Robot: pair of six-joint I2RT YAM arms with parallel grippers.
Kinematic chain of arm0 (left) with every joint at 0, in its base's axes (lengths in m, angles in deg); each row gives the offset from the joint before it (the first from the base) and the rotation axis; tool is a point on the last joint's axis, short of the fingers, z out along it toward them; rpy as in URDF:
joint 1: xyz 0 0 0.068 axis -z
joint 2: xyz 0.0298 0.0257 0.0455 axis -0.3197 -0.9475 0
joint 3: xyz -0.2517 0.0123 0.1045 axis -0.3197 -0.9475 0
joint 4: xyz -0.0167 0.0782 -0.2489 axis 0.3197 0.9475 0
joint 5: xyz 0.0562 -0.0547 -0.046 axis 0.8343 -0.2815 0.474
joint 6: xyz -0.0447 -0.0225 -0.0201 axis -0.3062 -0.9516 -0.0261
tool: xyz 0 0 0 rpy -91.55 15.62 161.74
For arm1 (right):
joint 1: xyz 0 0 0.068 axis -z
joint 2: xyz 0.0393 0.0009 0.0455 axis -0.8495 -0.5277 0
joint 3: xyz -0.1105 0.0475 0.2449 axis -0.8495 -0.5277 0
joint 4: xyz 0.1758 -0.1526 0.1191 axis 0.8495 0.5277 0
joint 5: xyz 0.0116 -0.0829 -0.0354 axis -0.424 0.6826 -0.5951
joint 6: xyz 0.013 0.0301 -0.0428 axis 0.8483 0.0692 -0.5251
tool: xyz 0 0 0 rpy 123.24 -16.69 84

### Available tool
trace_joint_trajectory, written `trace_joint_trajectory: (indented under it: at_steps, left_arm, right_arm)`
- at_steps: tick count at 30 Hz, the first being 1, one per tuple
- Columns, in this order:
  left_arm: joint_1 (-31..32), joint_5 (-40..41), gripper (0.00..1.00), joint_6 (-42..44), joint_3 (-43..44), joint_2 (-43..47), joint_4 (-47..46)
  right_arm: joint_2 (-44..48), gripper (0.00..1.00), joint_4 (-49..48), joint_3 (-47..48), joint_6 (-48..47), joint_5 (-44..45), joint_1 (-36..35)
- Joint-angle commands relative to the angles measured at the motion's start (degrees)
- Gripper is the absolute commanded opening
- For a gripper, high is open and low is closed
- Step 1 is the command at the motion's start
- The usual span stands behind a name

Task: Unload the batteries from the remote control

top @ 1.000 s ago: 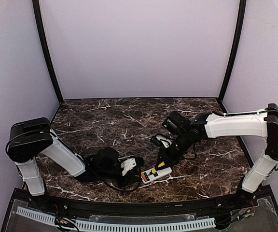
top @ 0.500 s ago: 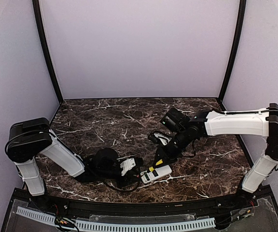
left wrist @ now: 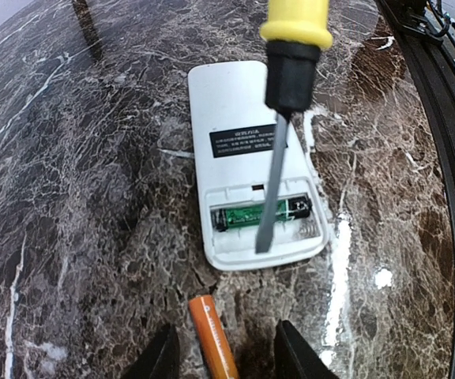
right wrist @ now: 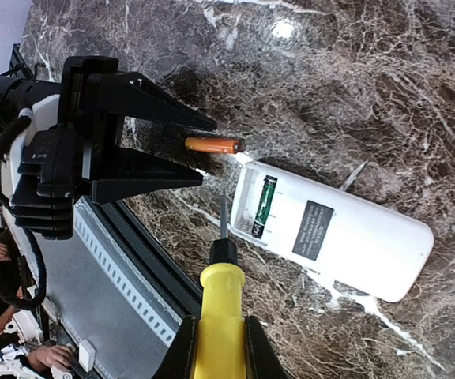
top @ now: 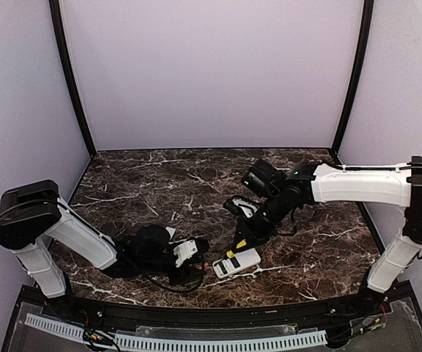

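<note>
**Remote control (left wrist: pixel 243 134) open, one cell out on the table (left wrist: pixel 69 197)**

The remote control lies flat with its back face up, near the front edge of the dark marble table and between the two arms. The battery compartment at one end is uncovered. A green battery (left wrist: pixel 257 215) sits in one slot, and the slot beside it is bare. An orange battery (left wrist: pixel 212 341) lies on the table just past that open end, apart from the remote control.

The left gripper (left wrist: pixel 227 347) is low over the table with its claw spread wide. Its fingers (left wrist: pixel 163 357) stand one on each side of the orange battery, and in the left wrist view neither touches it.

The right gripper (right wrist: pixel 219 351) is clamped on the yellow handle of a screwdriver (right wrist: pixel 221 292), whose shaft points at the open compartment. From the left wrist the blade crosses the green battery and ends over the bare slot. From the right wrist the tip appears just off the remote's open end. Whether the blade touches anything cannot be told.
</note>
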Motion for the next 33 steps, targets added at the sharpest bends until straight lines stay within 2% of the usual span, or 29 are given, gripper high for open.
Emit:
trace_joint_trajectory:
  at_steps: [1,12,33]
  left_arm:
    - [0.24,-0.79,0.41,-0.38,0.3,1.04,1.74]
    - [1.67,-2.59,0.45,-0.91,4.11,-1.89,1.51]
    - [2.23,-1.54,0.44,-0.37,5.21,-5.17,-0.74]
  right_arm:
    - [1.12,0.0,6.8,3.61,-0.69,6.18,-0.52]
    - [1.46,0.0,11.08,5.52,0.81,9.73,-1.27]
    - [-5.89,0.0,16.76,13.75,2.72,14.62,-5.79]
